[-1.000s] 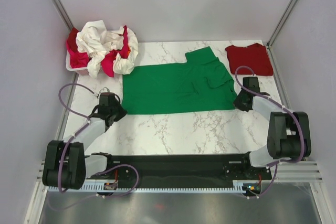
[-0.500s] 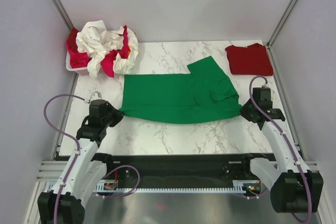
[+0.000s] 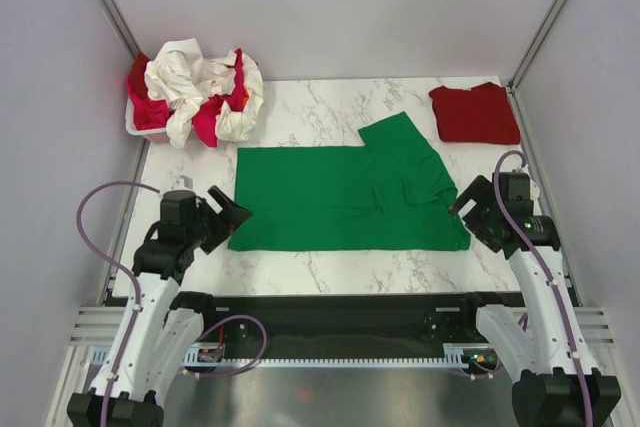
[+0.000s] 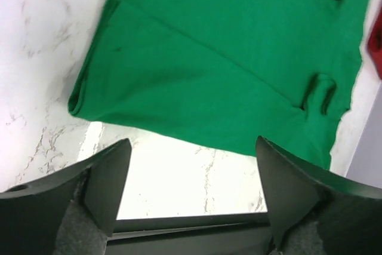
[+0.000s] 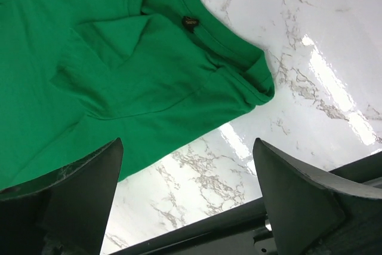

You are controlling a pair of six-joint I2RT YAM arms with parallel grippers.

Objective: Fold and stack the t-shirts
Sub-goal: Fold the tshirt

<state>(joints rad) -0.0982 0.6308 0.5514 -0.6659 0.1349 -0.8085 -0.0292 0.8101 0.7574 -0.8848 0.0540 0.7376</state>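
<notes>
Green t-shirt (image 3: 340, 197) flat on tabletop (image 3: 330, 259) | left end effector (image 3: 232, 207) spread beside its left edge | right end effector (image 3: 468, 219) spread beside its right edge | dark red t-shirt (image 3: 475, 114) folded, far-right corner

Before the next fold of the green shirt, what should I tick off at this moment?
1. Left gripper open, free of cloth: ok.
2. Right gripper open, free of cloth: ok.
3. Bright green cloth t-shirt lying wholly on the white marble table: ok.
4. Green cloth smooth: not ok, bunched sleeve near its right end.
5. Folded dark red t-shirt apart from the green one: ok.
6. Green layers' edges aligned: cannot tell.
</notes>
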